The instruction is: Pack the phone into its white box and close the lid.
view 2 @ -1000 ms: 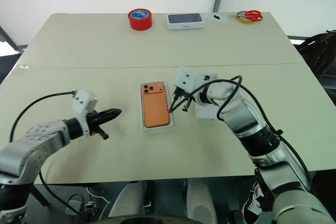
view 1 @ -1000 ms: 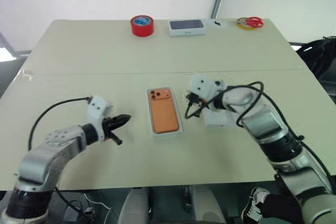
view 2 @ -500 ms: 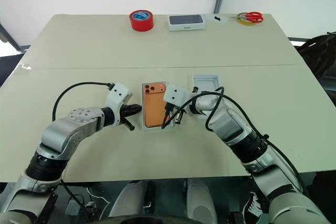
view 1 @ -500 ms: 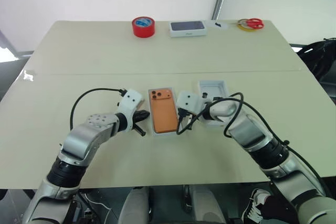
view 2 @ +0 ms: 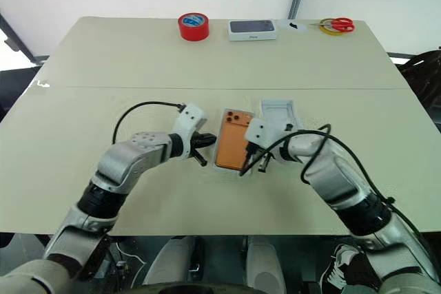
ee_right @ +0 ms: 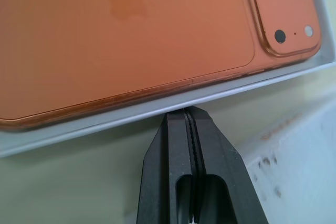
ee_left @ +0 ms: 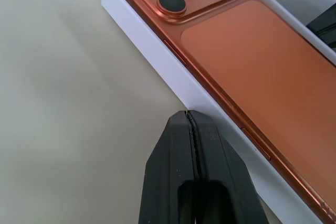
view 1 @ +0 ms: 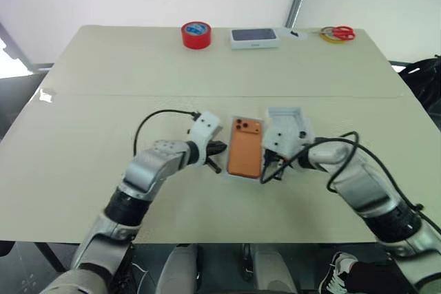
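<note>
Left eye view: left pincer (view 1: pixel 219 148) has swung in from well out on the bench (view 1: pixel 103 87) and now sits just beside the left long wall of the box (ee_left: pixel 173 80), fingers pressed together, holding nothing. Left wrist view confirms it: closed tips near that wall, whether touching I cannot tell. Phone (view 1: pixel 245 155) lies face down inside the box, camera block at the far end, both set slightly askew on the bench. Right pincer (view 1: pixel 270 167) is at the box's right long wall, also fully closed and empty; in the right wrist view its tips sit at the base of that wall. The white lid (view 1: pixel 289 123) lies just past that arm, partly hidden. Far edge of the bench: red tape (view 1: pixel 195 34), a dark-topped box (view 1: pixel 254 37), scissors (view 1: pixel 337 32). Reading: phone is already packed; the two closed pincers now bracket the box from either side, probably to square or steady it. The lid is still off, so the closing step is not yet begun.
</note>
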Controlling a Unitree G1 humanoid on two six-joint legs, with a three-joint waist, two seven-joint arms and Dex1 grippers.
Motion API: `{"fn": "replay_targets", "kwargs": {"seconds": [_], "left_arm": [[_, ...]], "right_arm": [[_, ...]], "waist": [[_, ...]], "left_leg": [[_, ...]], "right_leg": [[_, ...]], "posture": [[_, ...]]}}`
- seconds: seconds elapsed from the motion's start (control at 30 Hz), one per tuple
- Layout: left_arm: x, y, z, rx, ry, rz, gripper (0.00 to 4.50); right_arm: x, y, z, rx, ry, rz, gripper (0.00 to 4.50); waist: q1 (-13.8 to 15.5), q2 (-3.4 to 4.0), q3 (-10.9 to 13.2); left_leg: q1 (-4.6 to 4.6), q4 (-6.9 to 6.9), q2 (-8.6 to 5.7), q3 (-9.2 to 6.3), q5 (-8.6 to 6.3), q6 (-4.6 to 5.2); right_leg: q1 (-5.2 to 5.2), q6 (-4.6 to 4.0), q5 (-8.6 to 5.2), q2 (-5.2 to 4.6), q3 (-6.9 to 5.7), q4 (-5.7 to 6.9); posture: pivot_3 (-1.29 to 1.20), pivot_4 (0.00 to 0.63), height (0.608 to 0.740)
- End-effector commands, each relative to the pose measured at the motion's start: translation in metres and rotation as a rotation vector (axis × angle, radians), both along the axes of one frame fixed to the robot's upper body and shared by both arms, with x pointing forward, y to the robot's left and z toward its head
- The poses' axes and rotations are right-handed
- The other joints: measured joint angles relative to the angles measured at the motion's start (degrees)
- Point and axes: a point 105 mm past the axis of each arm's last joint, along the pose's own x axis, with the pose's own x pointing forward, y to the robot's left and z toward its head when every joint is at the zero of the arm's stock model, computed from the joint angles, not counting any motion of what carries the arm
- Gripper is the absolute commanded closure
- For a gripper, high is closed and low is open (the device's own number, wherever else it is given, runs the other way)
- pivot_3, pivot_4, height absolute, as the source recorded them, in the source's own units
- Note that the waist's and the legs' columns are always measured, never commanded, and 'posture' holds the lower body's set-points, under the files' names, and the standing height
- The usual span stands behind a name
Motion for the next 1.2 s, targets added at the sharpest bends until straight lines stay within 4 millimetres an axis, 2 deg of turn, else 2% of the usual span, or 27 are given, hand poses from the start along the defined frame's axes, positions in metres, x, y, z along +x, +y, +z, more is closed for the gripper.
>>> {"fn": "replay_targets", "kwargs": {"seconds": [0.03,0.23,0.37,0.67,0.87,1.07,1.13,1.2], "left_arm": [[-0.030,-0.060,0.014,-0.078,0.001,-0.256,4.46],[-0.041,-0.088,0.011,-0.085,0.036,-0.350,4.46],[-0.043,-0.092,0.005,-0.079,0.045,-0.361,4.46],[-0.030,-0.075,0.001,-0.066,0.047,-0.299,4.46],[-0.018,-0.054,0.003,-0.068,0.041,-0.234,4.46],[-0.018,-0.032,0.010,-0.077,0.028,-0.209,4.46],[-0.020,-0.021,0.015,-0.091,-0.001,-0.204,4.50],[-0.020,-0.009,0.021,-0.096,-0.051,-0.202,4.50]], "right_arm": [[-0.008,0.002,0.020,0.040,-0.057,0.025,4.50],[-0.020,-0.030,0.017,0.015,-0.021,-0.070,4.50],[-0.024,-0.042,0.012,-0.001,-0.004,-0.106,4.50],[-0.027,-0.050,0.011,-0.010,0.007,-0.124,4.50],[-0.034,-0.063,0.015,-0.036,0.021,-0.133,4.50],[-0.039,-0.082,0.026,-0.047,0.026,-0.162,4.50],[-0.041,-0.085,0.038,-0.011,0.041,-0.158,3.96],[-0.042,-0.085,0.050,0.020,0.039,-0.150,3.08]], "waist": [[-0.15,-0.01,0.00],[-0.43,0.00,0.00],[-0.45,0.00,0.00],[-0.43,0.00,0.00],[-0.43,0.00,0.00],[-0.45,0.00,0.00],[-0.45,0.00,0.00],[-0.47,0.00,0.00]], "left_leg": [[0.00,0.00,0.00,0.02,0.00,0.00],[0.07,0.00,0.03,0.03,-0.01,0.02],[0.09,0.00,0.05,0.03,-0.01,0.02],[0.09,0.01,0.05,0.03,-0.01,0.02],[0.09,0.00,0.06,0.02,-0.01,0.02],[0.09,0.01,0.09,0.03,-0.01,0.02],[0.09,0.01,0.11,0.03,-0.01,0.02],[0.09,0.01,0.13,0.03,-0.01,0.02]], "right_leg": [[0.00,0.00,0.00,0.00,0.00,-0.03],[0.00,-0.07,-0.05,0.09,0.04,0.01],[0.01,-0.07,-0.07,0.11,0.05,0.02],[0.01,-0.06,-0.08,0.10,0.05,0.01],[0.01,-0.06,-0.07,0.10,0.05,0.02],[0.01,-0.05,-0.08,0.10,0.06,0.02],[0.01,-0.05,-0.08,0.10,0.08,0.01],[0.01,-0.05,-0.08,0.10,0.09,0.02]], "posture": [[0.00,0.150,0.740],[0.00,0.150,0.740],[0.00,0.150,0.740],[0.00,0.150,0.740],[0.00,0.150,0.740],[0.00,0.150,0.740],[0.00,0.150,0.740],[0.00,0.150,0.740]]}}
